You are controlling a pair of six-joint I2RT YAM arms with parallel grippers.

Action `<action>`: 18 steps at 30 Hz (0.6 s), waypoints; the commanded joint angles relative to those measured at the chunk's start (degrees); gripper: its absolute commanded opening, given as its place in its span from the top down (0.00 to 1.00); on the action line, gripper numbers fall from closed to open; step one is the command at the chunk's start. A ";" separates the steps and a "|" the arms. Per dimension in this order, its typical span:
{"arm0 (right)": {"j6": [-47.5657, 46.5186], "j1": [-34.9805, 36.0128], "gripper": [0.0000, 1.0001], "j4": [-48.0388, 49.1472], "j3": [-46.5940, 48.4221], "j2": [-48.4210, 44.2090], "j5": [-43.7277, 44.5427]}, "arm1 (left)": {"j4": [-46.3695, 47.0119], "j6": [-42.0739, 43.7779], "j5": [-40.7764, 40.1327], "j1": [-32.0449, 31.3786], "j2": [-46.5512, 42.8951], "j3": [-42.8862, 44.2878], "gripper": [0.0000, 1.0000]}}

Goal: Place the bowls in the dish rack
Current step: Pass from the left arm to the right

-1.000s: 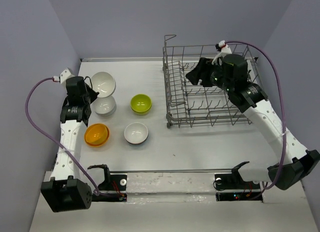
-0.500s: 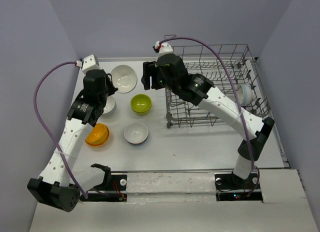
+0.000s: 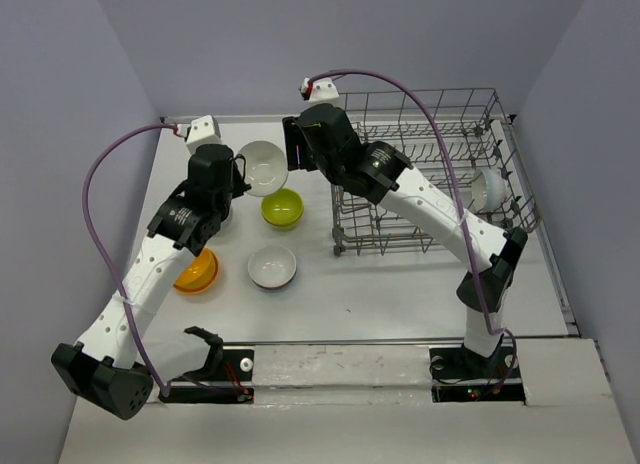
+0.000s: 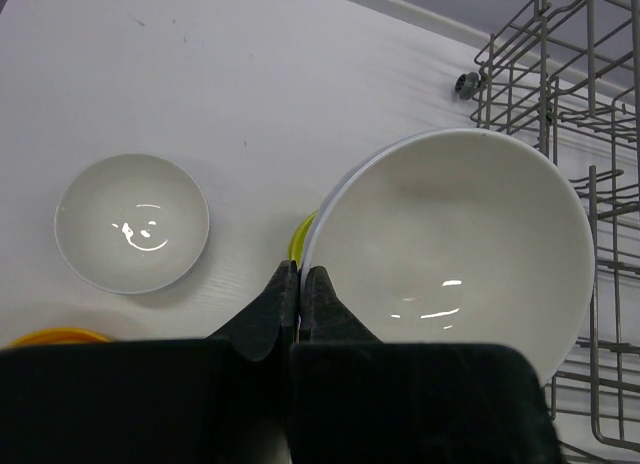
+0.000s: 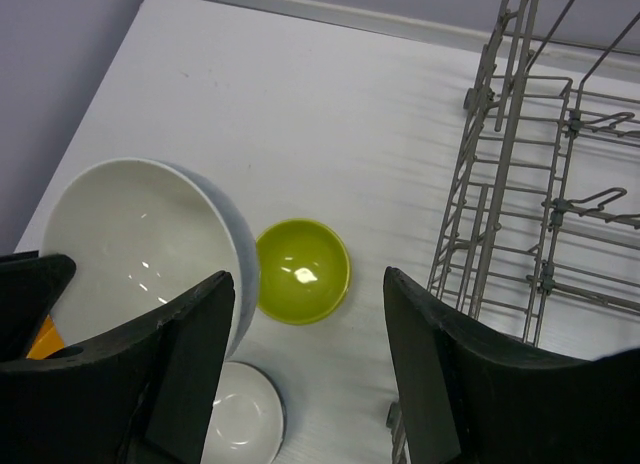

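The left gripper (image 4: 301, 279) was pinched shut on the rim of a smooth white round bowl (image 4: 450, 234), lifted just beside the grey wire dish rack (image 3: 420, 92) — seemingly offered for handover — while the right gripper (image 5: 310, 384) hovered over it, jaws spread, empty.

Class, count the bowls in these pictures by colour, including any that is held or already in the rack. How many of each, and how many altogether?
White: 4 (held white bowl, near white bowl, left white bowl, pale bowl in the dish rack)
Lime green bowls: 2
Orange bowls: 2
Total: 8 bowls
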 commanded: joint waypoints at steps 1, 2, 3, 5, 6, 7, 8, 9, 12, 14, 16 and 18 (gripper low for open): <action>-0.88 0.96 0.33 0.44 3.16 1.11 2.10 | 5.65 -0.85 -2.40 -1.68 0.29 0.18 1.00; -1.05 0.96 0.33 0.44 3.34 1.19 2.19 | 5.83 -0.94 -2.40 -1.77 0.64 0.18 1.00; -1.05 0.96 0.33 0.44 3.34 1.28 2.19 | 6.27 -1.02 -2.40 -2.20 0.65 0.09 1.00; -1.05 0.96 0.33 0.44 3.34 1.46 1.76 | 6.44 -0.94 -2.31 -2.47 1.17 0.35 1.00; -1.05 0.96 0.33 0.44 3.25 1.63 1.58 | 6.45 -0.94 -2.31 -2.56 1.35 0.62 1.00; -0.97 0.96 0.33 0.44 2.99 1.63 1.49 | 6.36 -0.94 -2.31 -2.82 1.79 1.14 1.00; -0.97 0.96 0.33 0.44 2.81 1.63 1.49 | 6.36 -1.02 -2.40 -2.91 1.88 1.58 1.00; -0.97 0.96 0.33 0.35 2.55 1.63 1.49 | 6.36 -0.94 -2.48 -3.00 1.97 1.67 1.00; -0.97 0.96 0.33 0.44 1.59 1.64 1.84 | 6.27 -0.76 -2.49 -3.35 2.23 2.20 1.00; -0.88 0.96 0.33 0.53 0.88 1.46 1.75 | 6.18 -0.76 -2.57 -3.52 2.40 2.55 1.00; -0.79 0.96 0.34 0.53 0.53 1.63 1.67 | 6.18 -0.76 -2.66 -3.61 2.41 2.90 1.00; -0.53 0.96 0.35 0.88 0.18 1.55 1.32 | 6.18 -0.76 -2.57 -3.87 2.41 3.08 1.00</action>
